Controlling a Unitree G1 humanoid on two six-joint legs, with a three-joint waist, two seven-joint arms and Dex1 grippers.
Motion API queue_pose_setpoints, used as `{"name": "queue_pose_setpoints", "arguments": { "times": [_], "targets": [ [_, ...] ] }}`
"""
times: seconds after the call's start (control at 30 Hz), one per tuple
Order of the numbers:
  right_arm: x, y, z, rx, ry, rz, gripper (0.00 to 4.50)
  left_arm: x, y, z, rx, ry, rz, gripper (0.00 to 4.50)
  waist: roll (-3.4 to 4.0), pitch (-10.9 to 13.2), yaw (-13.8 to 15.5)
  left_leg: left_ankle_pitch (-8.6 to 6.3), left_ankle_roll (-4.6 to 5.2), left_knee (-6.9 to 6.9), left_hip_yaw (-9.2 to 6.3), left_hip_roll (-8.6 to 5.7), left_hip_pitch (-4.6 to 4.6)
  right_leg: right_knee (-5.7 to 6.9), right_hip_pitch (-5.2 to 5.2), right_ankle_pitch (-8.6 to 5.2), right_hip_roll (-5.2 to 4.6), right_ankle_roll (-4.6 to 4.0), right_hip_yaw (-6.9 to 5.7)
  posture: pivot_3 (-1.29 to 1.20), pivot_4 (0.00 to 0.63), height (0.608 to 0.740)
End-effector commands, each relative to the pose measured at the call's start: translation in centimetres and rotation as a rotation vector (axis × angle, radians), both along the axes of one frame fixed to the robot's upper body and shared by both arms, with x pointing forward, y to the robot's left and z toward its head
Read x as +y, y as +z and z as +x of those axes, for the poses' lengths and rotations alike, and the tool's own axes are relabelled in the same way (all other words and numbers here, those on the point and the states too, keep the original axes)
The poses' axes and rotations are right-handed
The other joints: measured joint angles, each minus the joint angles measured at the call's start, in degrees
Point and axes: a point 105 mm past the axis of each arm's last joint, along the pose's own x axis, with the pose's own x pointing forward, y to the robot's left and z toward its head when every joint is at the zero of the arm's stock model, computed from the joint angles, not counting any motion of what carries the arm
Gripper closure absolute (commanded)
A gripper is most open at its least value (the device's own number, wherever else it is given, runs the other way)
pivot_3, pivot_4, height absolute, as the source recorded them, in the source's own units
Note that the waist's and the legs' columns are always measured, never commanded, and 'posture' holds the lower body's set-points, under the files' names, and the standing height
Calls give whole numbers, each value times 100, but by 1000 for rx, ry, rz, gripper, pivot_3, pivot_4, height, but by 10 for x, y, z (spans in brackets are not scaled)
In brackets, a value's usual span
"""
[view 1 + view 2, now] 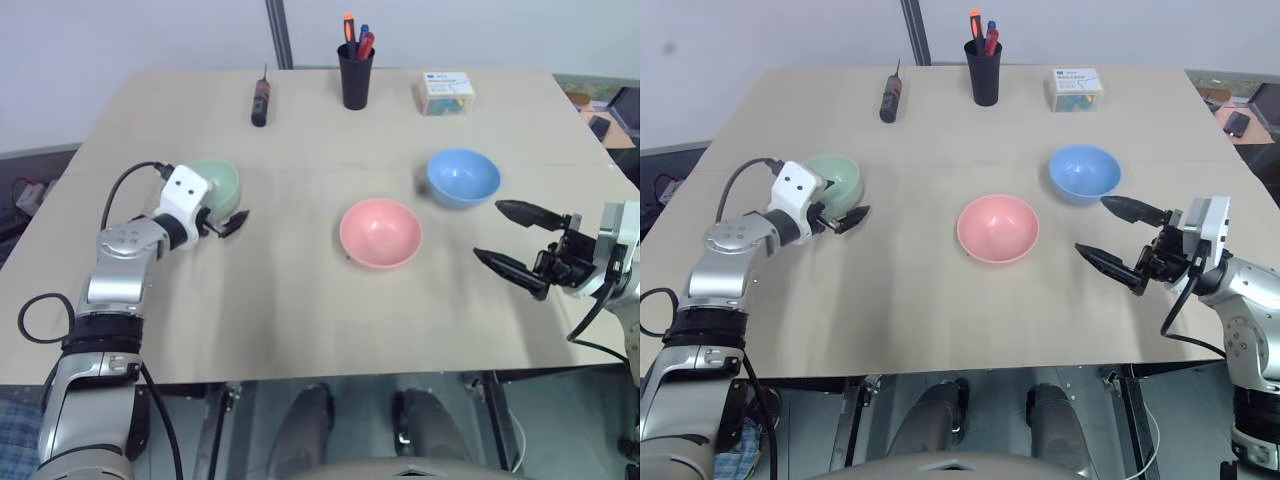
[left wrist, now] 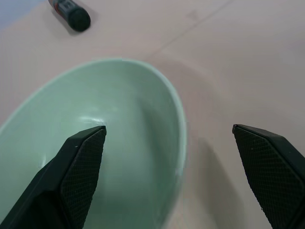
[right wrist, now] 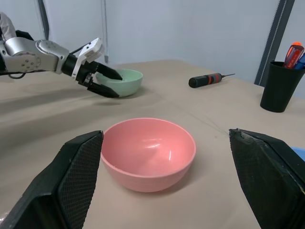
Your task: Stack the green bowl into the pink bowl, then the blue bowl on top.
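Note:
The green bowl (image 1: 226,178) stands upright on the left of the table. My left gripper (image 2: 169,128) is open and straddles the bowl's right rim, with one finger inside and the other outside (image 1: 238,221). The pink bowl (image 1: 380,232) sits upright and empty in the middle of the table. Behind it and to the right is the blue bowl (image 1: 463,176), also upright and empty. At the right, my right gripper (image 1: 487,229) hangs open and holds nothing; it points left toward the pink bowl (image 3: 148,152), just in front of the blue bowl.
Along the table's far edge lie a black-handled screwdriver (image 1: 260,102), a black cup of pens (image 1: 355,75) and a small box (image 1: 446,92). The tan table (image 1: 300,320) is bare in front of the bowls, down to its near edge.

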Motion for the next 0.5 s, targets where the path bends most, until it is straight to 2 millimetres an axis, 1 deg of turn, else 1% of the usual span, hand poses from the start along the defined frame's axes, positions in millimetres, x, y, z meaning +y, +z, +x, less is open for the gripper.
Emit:
{"name": "queue_pose_setpoints", "arguments": {
  "times": [0.03,0.07,0.1,0.13,0.17,0.23,0.3,0.33,0.37,0.4,0.43,0.47,0.5],
  "targets": [
    [-1,10,-2,-50,4,-13,3,6,11,-1,-28,12,25,248,0,0,0,0,0,0,0,0,0,0,0,0,0,0,0,0,150,740],
    [-1,10,-2,-51,3,-13,0,6,11,-1,-26,12,27,537,0,0,0,0,0,0,0,0,0,0,0,0,0,0,0,0,150,740],
    [-1,10,-2,-51,3,-13,0,6,10,-1,-24,12,28,604,0,0,1,0,0,0,0,0,0,1,0,0,0,0,0,0,150,740],
    [-1,10,-2,-52,2,-13,0,7,10,-1,-21,13,30,872,0,0,0,0,0,0,0,0,0,1,0,0,0,0,0,0,150,740],
    [-1,10,-2,-53,1,-13,0,7,9,-1,-18,15,32,1380,0,0,0,0,0,1,0,0,0,1,0,0,0,0,0,0,150,740],
    [-2,10,-2,-55,-1,-12,0,8,9,-1,-14,17,32,2079,0,0,0,0,0,1,0,0,0,1,0,0,0,0,0,0,150,740],
    [-3,10,-2,-56,-7,-7,0,9,8,-1,-10,19,30,3008,0,0,1,0,0,1,0,0,0,1,0,0,0,0,0,0,150,740],
    [-3,10,-2,-56,-9,-6,0,9,8,-1,-8,19,30,3221,0,0,0,0,0,2,0,0,0,2,0,0,0,0,0,0,150,740],
    [-3,10,-2,-57,-11,-5,0,9,8,-1,-5,18,31,3711,0,0,0,0,0,2,0,0,0,2,0,0,0,0,0,0,150,740],
    [-4,10,-1,-57,-12,-4,0,9,7,-1,-4,17,32,3711,0,0,0,0,0,2,0,0,0,2,0,0,0,0,0,0,150,740],
    [-4,10,-1,-57,-13,-3,0,9,8,0,-4,18,33,4141,0,0,0,0,0,2,0,0,0,2,0,0,0,0,0,0,150,740],
    [-4,9,-1,-57,-13,-3,0,10,8,0,-5,18,35,4362,0,0,0,0,0,2,0,0,0,2,0,0,0,0,0,0,150,740],
    [-4,9,-1,-56,-14,-2,0,9,9,0,-7,14,39,4452,0,-1,0,0,0,3,0,0,0,3,0,0,0,0,0,0,150,740]
  ]
}}
